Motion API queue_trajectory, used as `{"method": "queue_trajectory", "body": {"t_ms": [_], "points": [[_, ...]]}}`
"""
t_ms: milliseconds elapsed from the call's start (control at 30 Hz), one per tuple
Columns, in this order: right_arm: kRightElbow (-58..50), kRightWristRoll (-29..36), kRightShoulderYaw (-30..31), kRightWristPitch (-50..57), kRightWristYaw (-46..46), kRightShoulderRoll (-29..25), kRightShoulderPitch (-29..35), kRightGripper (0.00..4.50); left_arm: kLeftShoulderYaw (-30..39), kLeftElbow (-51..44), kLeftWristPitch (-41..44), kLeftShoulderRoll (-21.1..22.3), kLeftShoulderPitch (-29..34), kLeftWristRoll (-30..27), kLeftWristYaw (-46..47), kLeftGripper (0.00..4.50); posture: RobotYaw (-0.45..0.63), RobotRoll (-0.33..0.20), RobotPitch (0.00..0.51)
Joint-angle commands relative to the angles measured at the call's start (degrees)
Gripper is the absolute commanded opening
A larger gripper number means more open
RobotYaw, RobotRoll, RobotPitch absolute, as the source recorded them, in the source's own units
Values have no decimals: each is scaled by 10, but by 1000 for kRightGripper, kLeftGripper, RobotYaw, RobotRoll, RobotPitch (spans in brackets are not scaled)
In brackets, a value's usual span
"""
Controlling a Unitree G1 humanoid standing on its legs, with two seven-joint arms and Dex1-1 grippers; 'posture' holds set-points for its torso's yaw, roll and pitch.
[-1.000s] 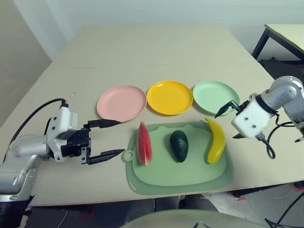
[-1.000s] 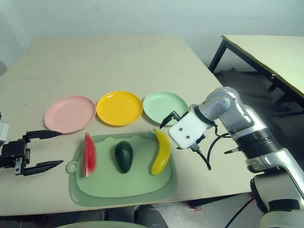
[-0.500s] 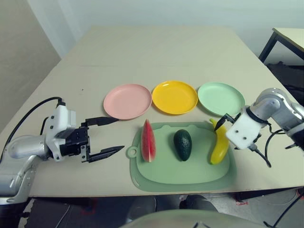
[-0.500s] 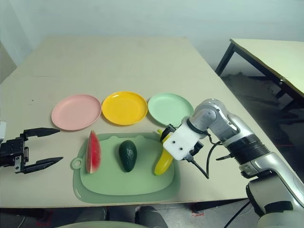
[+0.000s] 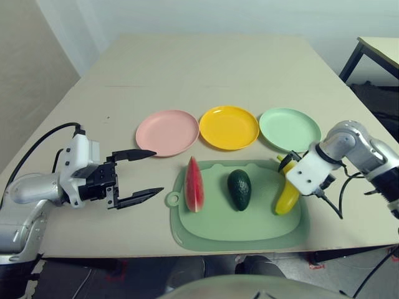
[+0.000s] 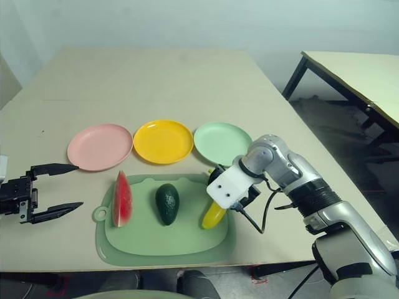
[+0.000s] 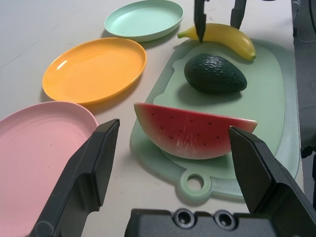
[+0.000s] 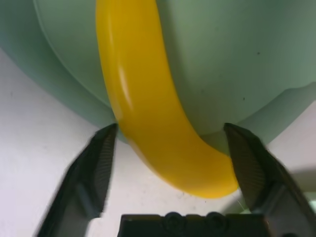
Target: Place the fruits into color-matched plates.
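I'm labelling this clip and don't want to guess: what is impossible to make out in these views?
- Whether the right gripper grips the banana firmly: the right wrist view's angle leaves contact unclear.
- The banana's middle, right eye view: covered by the right gripper's white housing.
- The banana's far end, right wrist view: cut off by the edge.

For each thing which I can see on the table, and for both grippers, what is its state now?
Pink plate: empty
Yellow plate: empty
Mint plate: empty
Green mat: flat, under the fruits
Watermelon: on mat, not held
Avocado: on mat, not held
Banana: between right fingers
Left gripper: open
Right gripper: open, around banana
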Motion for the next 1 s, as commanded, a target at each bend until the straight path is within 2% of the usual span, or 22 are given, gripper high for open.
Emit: {"method": "queue_trajectory", "body": {"t_ms": [33,133,400,567,767,900,1000], "points": [[-20,4,1,13,8,-9,15,2706,-1,0,-1,6,-2,5,-1,4500,186,0,0],[-33,11,-2,24,12,-11,20,1687,-3,2,-1,6,-5,7,-1,4500,183,0,0],[-68,42,-6,63,28,-20,17,1690,-11,9,-6,2,-12,15,0,4500,177,0,0],[-58,57,2,67,29,-22,-24,1690,-16,14,-8,5,-15,25,2,4500,184,0,0],[36,40,-5,83,21,46,-131,1690,-15,-5,4,-14,-20,23,38,4500,197,0,0],[107,44,-11,96,1,112,-199,1690,-3,-43,47,-31,-28,-8,89,4500,207,0,0],[171,35,-11,115,-49,188,-243,1690,-12,-66,84,-35,-27,11,148,4500,220,0,0]]}}
